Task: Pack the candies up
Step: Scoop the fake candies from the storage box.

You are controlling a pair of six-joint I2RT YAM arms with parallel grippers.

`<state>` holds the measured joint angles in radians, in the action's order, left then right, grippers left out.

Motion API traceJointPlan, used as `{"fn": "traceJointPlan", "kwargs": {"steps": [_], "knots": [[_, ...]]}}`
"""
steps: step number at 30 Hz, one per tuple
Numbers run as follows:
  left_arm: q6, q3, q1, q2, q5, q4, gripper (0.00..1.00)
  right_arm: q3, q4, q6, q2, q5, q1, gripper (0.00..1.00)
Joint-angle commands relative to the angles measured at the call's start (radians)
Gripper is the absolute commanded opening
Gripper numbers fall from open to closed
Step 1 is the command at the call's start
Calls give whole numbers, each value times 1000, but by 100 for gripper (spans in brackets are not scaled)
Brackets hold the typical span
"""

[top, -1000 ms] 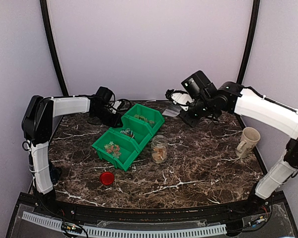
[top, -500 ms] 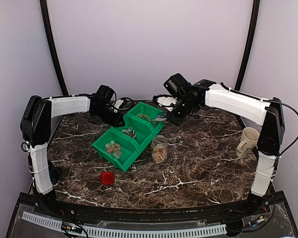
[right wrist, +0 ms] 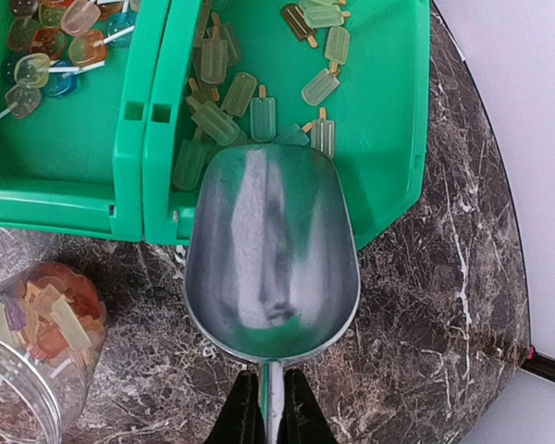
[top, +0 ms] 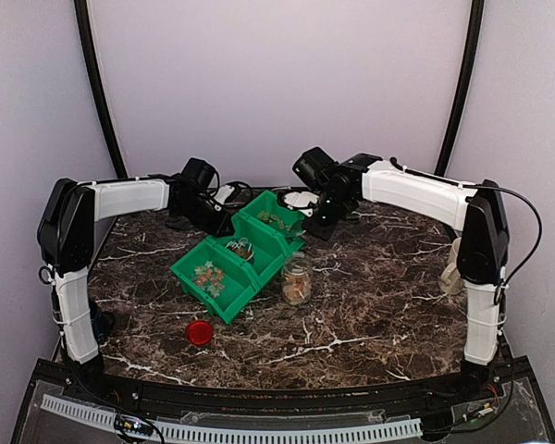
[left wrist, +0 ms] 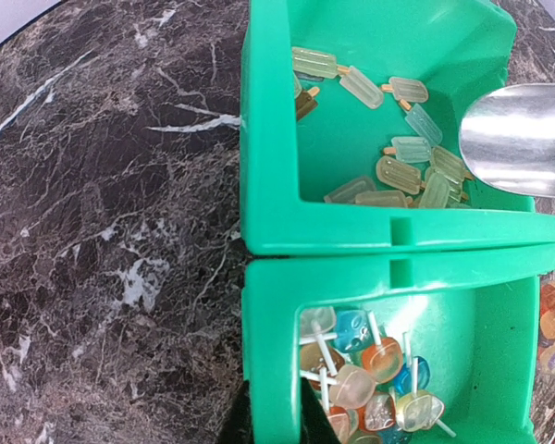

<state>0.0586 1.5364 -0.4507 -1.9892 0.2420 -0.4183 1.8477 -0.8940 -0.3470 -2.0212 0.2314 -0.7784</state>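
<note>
I hold the empty scoop (right wrist: 270, 250) in the right tool (right wrist: 268, 412); left tool (left wrist: 268, 427) grips the green bins (left wrist: 268, 305); jar (right wrist: 28, 342) part-full; candies (right wrist: 217, 120) left to pack.

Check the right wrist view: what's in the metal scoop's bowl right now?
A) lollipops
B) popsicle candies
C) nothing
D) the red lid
C: the metal scoop, gripped at its handle by the right gripper, shows only bare metal; the pale green popsicle candies lie beyond it in the green bin.
</note>
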Motion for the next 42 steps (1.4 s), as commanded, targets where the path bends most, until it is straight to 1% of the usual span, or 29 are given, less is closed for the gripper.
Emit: {"fn": "traceJointPlan", "kwargs": {"steps": [1,7,12,15,19,24,26,31,34,38,42], "knots": [[18,28,-16,109,38,49,0,41,-48,-12,-55,24,10,0],[45,16,-32,110,51,60,0,119,-99,-43,-141,18,24,0],[55,10,-37,110,67,68,0,168,-127,-110,-218,-29,26,0],[53,6,-37,112,76,71,0,166,-98,-122,-246,-82,28,0],[44,-5,-38,115,91,83,0,120,40,-72,-257,-144,45,0],[41,-10,-37,116,100,88,0,2,249,-1,-232,-184,59,0],[40,-10,-38,116,107,91,0,-58,333,0,-214,-215,62,0],[40,-11,-37,118,126,98,0,-124,416,-57,-207,-319,62,0],[40,-14,-37,119,133,101,0,-147,426,-122,-211,-419,61,0],[49,-19,-38,125,136,100,0,-139,374,-203,-224,-464,56,0],[65,-25,-38,136,149,104,0,-122,269,-323,-245,-427,57,0]]}}
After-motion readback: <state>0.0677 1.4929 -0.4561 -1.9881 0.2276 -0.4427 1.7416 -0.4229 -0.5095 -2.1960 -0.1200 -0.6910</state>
